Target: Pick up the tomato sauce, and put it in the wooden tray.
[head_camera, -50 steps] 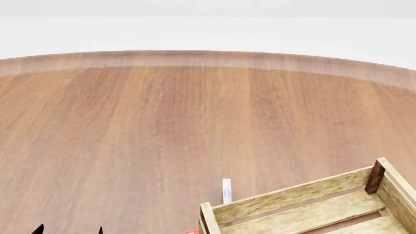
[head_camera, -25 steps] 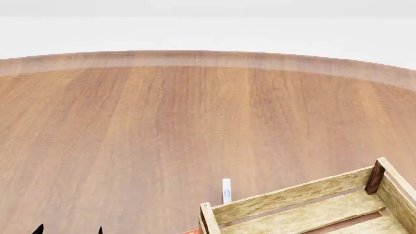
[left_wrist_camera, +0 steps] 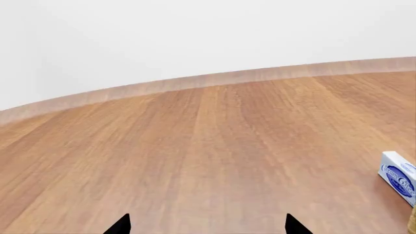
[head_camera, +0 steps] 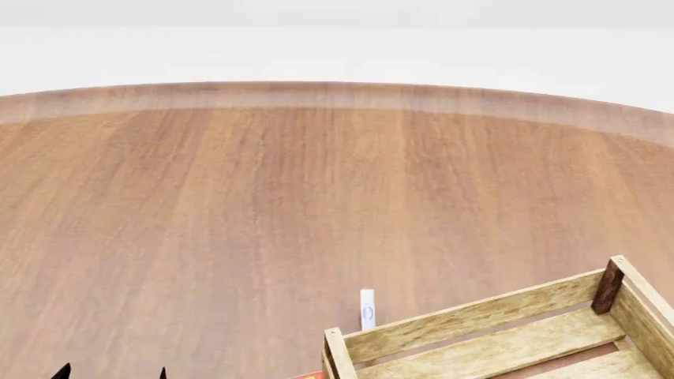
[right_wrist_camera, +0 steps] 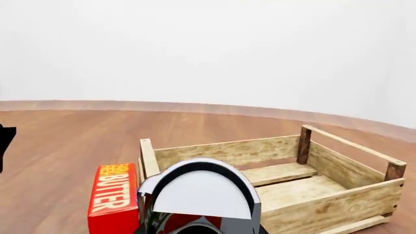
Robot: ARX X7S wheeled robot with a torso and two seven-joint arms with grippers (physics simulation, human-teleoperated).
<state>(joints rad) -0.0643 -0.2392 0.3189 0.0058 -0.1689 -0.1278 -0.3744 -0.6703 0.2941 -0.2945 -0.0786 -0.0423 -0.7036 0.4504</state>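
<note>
One broad brown wooden table (head_camera: 263, 205) fills most of the head view; its curved far edge runs from 9 to 3 o'clock against a pale backdrop.

Wooden tray (head_camera: 495, 328): pale slats, low walls, darker corner posts. It sits at 5 o'clock in the head view, cut off by the frame, and nothing shows inside it. The right wrist view takes in the whole tray (right_wrist_camera: 273, 170), slat floor bare.

Red butter box (right_wrist_camera: 112, 197): lies flat, tight against one short end of the tray. In the head view only a red sliver (head_camera: 308, 376) shows, at 6 o'clock, by the tray's near corner.

Tomato sauce can (right_wrist_camera: 201, 195): looms close to the right wrist camera, pale top facing the lens, dark rim around it, red lower down. It overlaps the tray's near corner and the butter box. It is outside the tray. It does not appear in the head view.

Small white box with blue print (head_camera: 367, 308): upright at 6 o'clock, just beyond the tray's far wall; also seen from the left wrist (left_wrist_camera: 398, 176).

Left pincer (left_wrist_camera: 206, 226): two black tips spread wide, nothing between them, low over bare table; at 7 o'clock in the head view (head_camera: 113, 373).

Right pincer: fingers not distinguishable behind the can; cannot tell its state.
</note>
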